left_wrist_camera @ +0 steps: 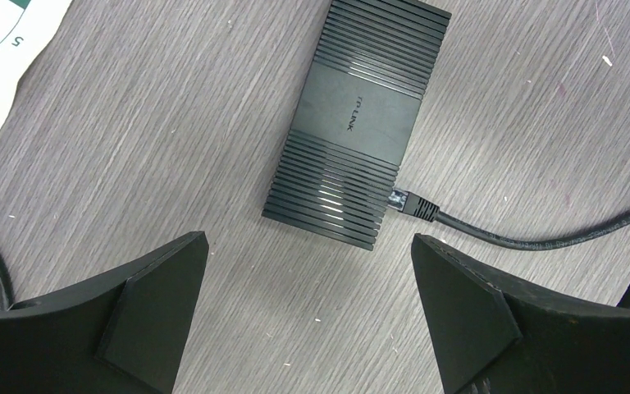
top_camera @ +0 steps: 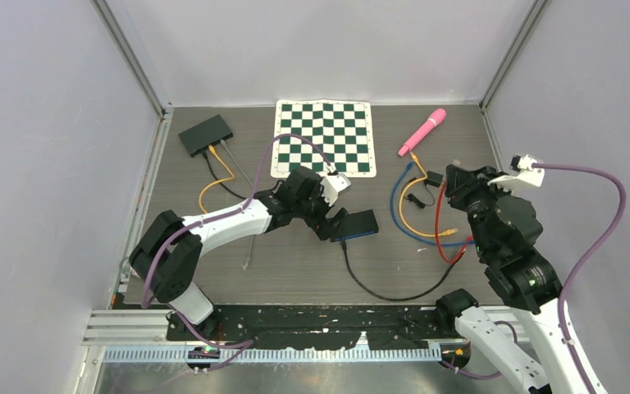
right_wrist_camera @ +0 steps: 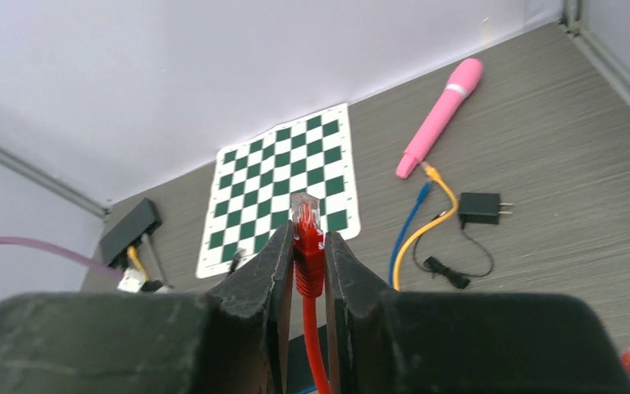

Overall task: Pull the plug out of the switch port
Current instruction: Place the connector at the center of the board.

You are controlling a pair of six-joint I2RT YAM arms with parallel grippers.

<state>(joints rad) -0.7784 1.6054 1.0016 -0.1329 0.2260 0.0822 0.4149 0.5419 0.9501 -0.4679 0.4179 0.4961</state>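
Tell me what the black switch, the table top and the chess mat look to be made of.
The switch looks like moulded black plastic: ribbed, with a satin sheen and soft highlights. The table top appears to be matte grey wood-grain laminate, judging by its fine streaks. The chess mat is a thin printed sheet lying flat; vinyl or paper, I cannot tell.

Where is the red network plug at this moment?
In the right wrist view, the red network plug is clamped in the right gripper, on the table's right side, its tip pointing toward the chessboard mat.
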